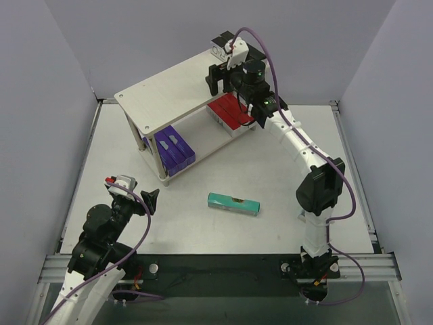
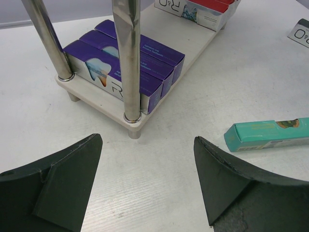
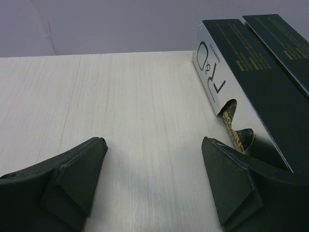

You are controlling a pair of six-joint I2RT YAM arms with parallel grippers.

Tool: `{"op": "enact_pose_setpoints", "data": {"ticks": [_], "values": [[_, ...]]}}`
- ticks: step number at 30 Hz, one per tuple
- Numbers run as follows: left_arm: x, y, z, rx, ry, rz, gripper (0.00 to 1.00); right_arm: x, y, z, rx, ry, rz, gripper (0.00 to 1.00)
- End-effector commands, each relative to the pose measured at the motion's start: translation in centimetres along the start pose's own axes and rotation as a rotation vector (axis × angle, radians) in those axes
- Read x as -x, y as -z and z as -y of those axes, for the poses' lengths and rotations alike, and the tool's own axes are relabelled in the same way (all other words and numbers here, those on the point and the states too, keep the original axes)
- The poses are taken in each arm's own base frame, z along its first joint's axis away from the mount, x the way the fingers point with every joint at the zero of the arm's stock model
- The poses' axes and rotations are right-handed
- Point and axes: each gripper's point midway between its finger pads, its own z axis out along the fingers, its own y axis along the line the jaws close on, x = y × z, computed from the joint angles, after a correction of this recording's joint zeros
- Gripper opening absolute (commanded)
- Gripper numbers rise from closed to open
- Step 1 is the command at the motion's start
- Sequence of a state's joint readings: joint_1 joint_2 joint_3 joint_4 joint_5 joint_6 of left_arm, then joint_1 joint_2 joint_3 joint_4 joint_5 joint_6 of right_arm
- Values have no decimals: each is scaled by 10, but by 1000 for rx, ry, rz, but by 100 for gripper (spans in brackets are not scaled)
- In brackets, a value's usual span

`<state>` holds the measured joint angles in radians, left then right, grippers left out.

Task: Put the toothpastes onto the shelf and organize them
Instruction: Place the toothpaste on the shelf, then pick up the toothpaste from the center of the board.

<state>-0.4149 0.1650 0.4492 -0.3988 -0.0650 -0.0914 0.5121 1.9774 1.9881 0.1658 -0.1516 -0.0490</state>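
Observation:
The shelf (image 1: 169,91) stands at the back of the table. Its lower board holds purple toothpastes (image 1: 174,150) at the left end and red ones (image 1: 229,112) at the right end. Black toothpastes (image 3: 251,72) lie on the top board's far right end. A teal toothpaste (image 1: 233,203) lies flat on the table in front. My right gripper (image 3: 154,159) hovers open over the top board, its right finger just beside the nearest black carton's white end. My left gripper (image 2: 147,145) is open and empty above the table, facing the purple cartons (image 2: 130,63), with the teal carton (image 2: 268,135) to its right.
Metal shelf legs (image 2: 128,58) stand right in front of the purple cartons. A white carton end (image 2: 300,33) shows at the right edge of the left wrist view. Grey walls enclose the table on three sides. The right arm's elbow (image 1: 318,189) rises right of the teal carton.

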Motion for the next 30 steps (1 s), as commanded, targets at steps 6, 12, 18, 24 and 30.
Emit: {"op": "enact_pose_setpoints", "data": {"ticks": [6,12,18,24,30], "values": [[17,0,-2,7,-8,66,88,110,80,-25,138,4,185,85],[21,3,-4,18,-7,79,88,106,140,20,13,-37,127,85],[26,5,-4,17,-3,105,88,46,202,73,-177,-102,-6,85],[28,7,-3,13,2,116,88,-30,259,134,-386,-164,-182,86],[32,8,-5,27,9,128,88,-132,306,195,-611,-463,-325,87]]}}
